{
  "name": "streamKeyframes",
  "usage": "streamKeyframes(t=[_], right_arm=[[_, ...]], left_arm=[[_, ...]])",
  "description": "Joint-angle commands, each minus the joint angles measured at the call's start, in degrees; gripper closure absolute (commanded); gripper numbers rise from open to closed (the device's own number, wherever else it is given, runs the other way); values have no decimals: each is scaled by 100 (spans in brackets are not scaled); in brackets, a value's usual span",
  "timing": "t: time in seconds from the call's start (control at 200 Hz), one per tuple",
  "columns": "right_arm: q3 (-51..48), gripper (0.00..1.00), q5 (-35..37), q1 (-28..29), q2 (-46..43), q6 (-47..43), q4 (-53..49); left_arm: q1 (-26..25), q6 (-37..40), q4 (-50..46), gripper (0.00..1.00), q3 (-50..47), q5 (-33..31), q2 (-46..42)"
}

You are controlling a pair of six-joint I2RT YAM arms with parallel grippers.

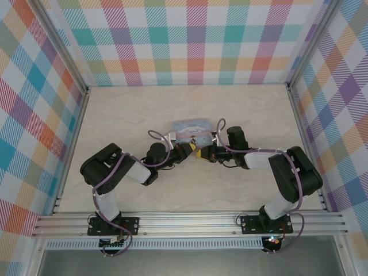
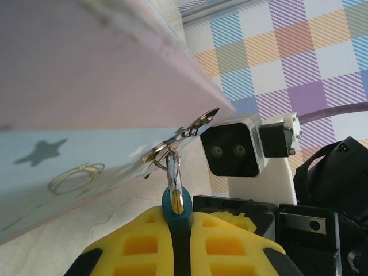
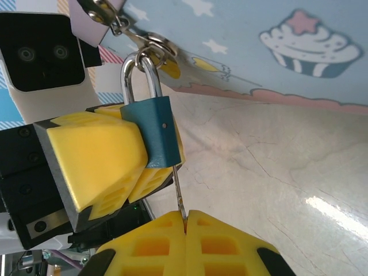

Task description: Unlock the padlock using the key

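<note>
The blue-teal padlock (image 3: 154,131) hangs by its silver shackle (image 3: 138,72) from the hasp ring of the tin box (image 3: 259,40). My left gripper (image 2: 179,227) is shut on the padlock (image 2: 175,206), whose teal top pokes out between the yellow pads, shackle (image 2: 173,172) upward. The thin dark key (image 3: 179,195) runs from the padlock's underside down into my right gripper (image 3: 186,225), which is shut on its head. The key's tip sits at the keyhole; how deep it goes is hidden. In the top view both grippers (image 1: 185,153) (image 1: 202,154) meet in front of the tin (image 1: 192,130).
The light-blue cartoon tin lies mid-table, its side wall (image 2: 69,103) close above the left fingers. The marbled tabletop (image 1: 190,190) stretches around it, fenced by checked walls (image 1: 172,40). The left wrist camera (image 3: 40,52) faces the right one (image 2: 232,150) closely.
</note>
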Motion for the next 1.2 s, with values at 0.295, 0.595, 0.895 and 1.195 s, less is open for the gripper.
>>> streamKeyframes(t=[0.295, 0.595, 0.895, 1.195], right_arm=[[69, 95, -38, -74, -63, 111, 233], [-58, 95, -163, -72, -158, 128, 235], [8, 95, -224, -74, -292, 104, 165], [10, 95, -223, -74, -278, 15, -89]], left_arm=[[-107, 56, 417, 100, -22, 121, -28], [-108, 118, 383, 100, 4, 101, 8], [-108, 143, 359, 100, 2, 100, 51], [-108, 135, 357, 100, 28, 90, 81]])
